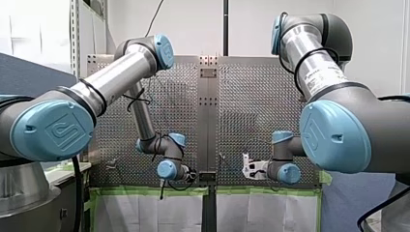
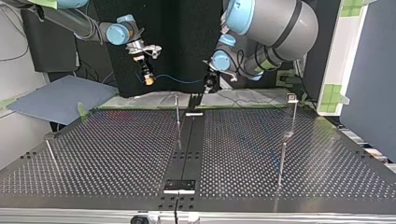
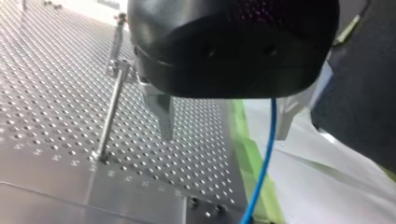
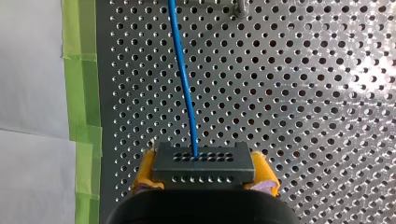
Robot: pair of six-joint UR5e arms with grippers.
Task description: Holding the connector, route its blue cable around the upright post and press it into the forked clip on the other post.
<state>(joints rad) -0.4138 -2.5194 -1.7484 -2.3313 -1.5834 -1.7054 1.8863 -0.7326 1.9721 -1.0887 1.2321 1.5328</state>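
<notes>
Right claw (image 2: 148,77), top view: pinches connector (image 2: 149,80) above the surface's (image 2: 116,154) far edge; blue cable (image 2: 180,80) spans to left claw (image 2: 208,85). Left wrist view: that claw spread, cable loose between fingers (image 3: 161,116), likely as a guide. Right wrist view: yellow pads (image 4: 145,170) sit square on the connector, for control.

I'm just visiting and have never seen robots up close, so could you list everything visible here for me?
connector: one, black, clamped in my right gripper.
blue cable: one, blue, strung from the connector to my left gripper.
table: one, dark perforated metal, under everything.
posts: four, metal, standing apart on the table.
green tape: strips, green, along the table's edge.
sheet: one, blue-grey, beside the table at the top view's left.
white covering: white, beyond the tape.
my right gripper: one, yellow pads, shut on the connector.
my left gripper: one, black, metal fingers apart, cable passing between.
arms: two, silver with blue caps: my left arm, my right arm.
</notes>
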